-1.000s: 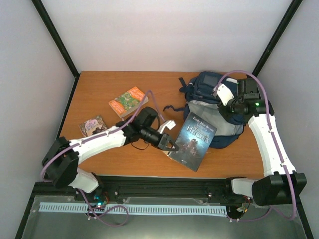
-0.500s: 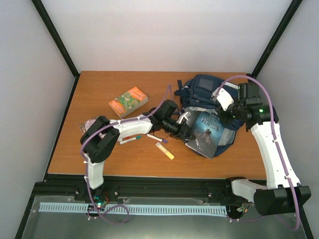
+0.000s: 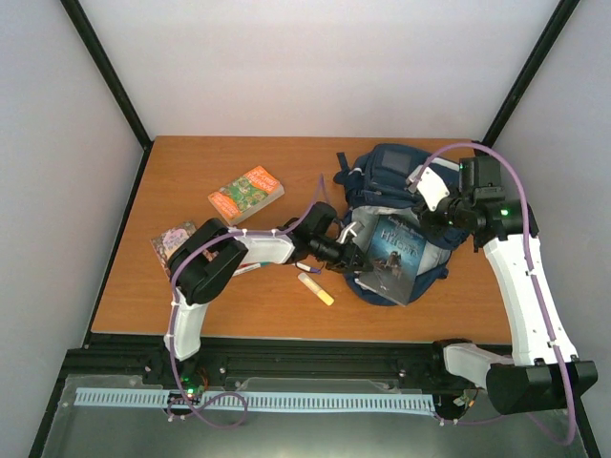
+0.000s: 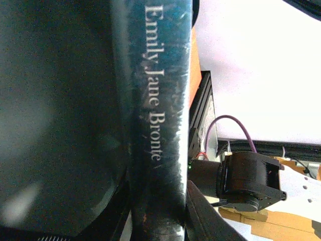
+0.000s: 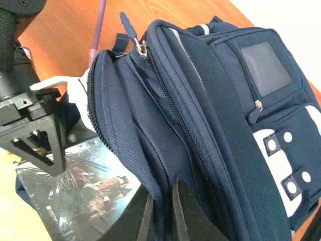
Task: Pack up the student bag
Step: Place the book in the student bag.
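Observation:
The navy student bag (image 3: 396, 172) lies at the back right of the table, its main pocket held open. My right gripper (image 3: 447, 221) is shut on the fabric edge of the opening (image 5: 163, 198) and lifts it. My left gripper (image 3: 358, 260) is shut on a dark book (image 3: 393, 256) with "Emily Jane Bronte" on its cover (image 4: 155, 100). The book lies tilted over the bag's open mouth, partly under the raised flap (image 5: 80, 186). The bag's front zip pocket and white patches (image 5: 273, 145) show in the right wrist view.
An orange book (image 3: 245, 194) lies at the back left. A small patterned booklet (image 3: 172, 240) lies at the left. A yellow marker (image 3: 316, 288) and another pen (image 3: 250, 268) lie near the left arm. The table's front edge runs below them.
My left gripper has carried the dark book to the right and down at the bag's opening. The right gripper has kept its hold on the bag's edge, raising it slightly.

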Action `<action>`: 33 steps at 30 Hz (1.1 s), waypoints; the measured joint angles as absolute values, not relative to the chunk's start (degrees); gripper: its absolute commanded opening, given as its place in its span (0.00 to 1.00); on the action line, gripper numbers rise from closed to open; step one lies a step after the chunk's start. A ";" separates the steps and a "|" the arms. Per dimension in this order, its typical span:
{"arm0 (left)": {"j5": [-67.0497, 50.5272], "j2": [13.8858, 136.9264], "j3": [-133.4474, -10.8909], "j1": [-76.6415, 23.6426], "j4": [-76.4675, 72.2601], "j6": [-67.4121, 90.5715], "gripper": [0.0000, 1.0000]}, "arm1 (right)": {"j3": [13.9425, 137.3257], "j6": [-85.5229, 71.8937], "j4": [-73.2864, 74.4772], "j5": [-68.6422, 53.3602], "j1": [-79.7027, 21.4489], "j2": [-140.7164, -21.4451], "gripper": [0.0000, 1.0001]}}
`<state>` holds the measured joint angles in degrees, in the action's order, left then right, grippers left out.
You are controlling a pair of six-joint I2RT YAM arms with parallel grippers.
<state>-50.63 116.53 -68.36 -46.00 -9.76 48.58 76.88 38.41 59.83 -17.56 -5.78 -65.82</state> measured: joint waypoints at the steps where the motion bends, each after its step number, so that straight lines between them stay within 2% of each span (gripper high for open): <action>1: -50.70 116.53 -68.20 -45.98 -10.33 48.88 0.01 | 76.88 38.37 59.81 -17.89 -5.78 -65.82 0.03; 12: -50.15 117.62 -72.27 -45.19 -11.79 51.05 0.01 | 76.66 37.85 59.77 -20.80 -6.79 -66.72 0.03; 25: -50.06 131.28 -89.27 -43.24 -11.64 56.99 0.01 | 75.64 38.57 60.34 -20.38 -7.40 -67.40 0.03; 33: -49.34 131.98 -91.55 -42.68 -7.44 56.36 0.01 | 74.30 39.62 59.29 -20.14 -7.51 -67.90 0.03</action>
